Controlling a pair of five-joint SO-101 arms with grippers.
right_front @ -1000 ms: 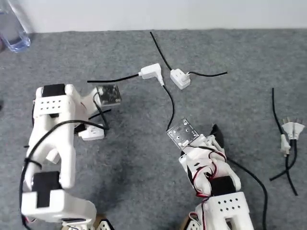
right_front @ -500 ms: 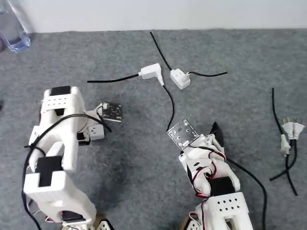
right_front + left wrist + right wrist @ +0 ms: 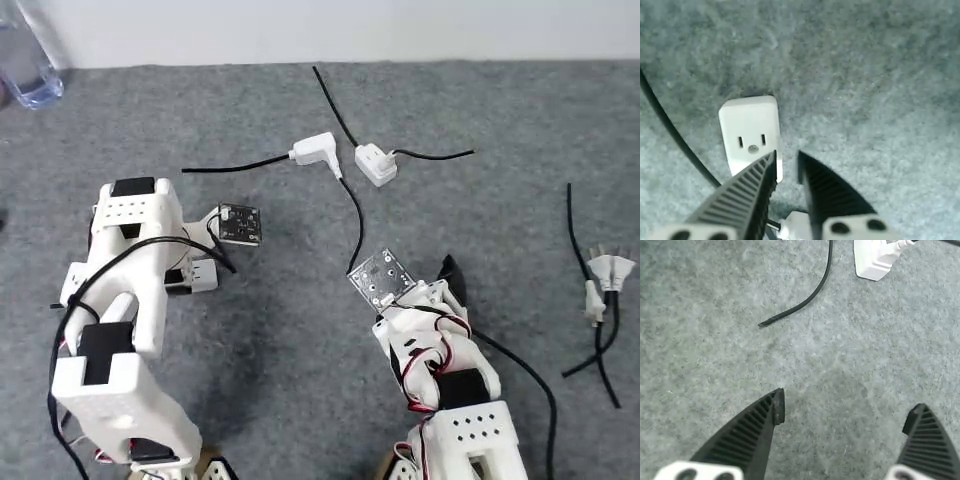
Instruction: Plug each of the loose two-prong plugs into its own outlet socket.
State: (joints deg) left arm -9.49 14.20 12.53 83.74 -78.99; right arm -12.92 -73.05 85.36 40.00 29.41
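A white outlet socket point(image 3: 751, 134) lies face up on the grey carpet, just in front of my left gripper point(image 3: 787, 159). The gripper's fingers stand a narrow gap apart with nothing between them. From above, this socket point(image 3: 202, 277) peeks out beside the left arm. My right gripper point(image 3: 847, 412) is wide open above bare carpet, near a black cord end point(image 3: 761, 324) and a white plug body point(image 3: 874, 262). Farther back lie a white plug point(image 3: 316, 149) and a white block point(image 3: 375, 164), each on a cord. Two loose two-prong plugs point(image 3: 606, 275) rest at the right.
Black cords point(image 3: 352, 210) trail across the middle of the carpet, and more cords point(image 3: 600, 350) loop at the right. A clear bottle point(image 3: 25, 60) stands in the far left corner. Open carpet lies between the two arms.
The left arm has swung inward, its wrist moving right and toward the near side, now over the socket. The socket has stayed in place. The right arm has not moved.
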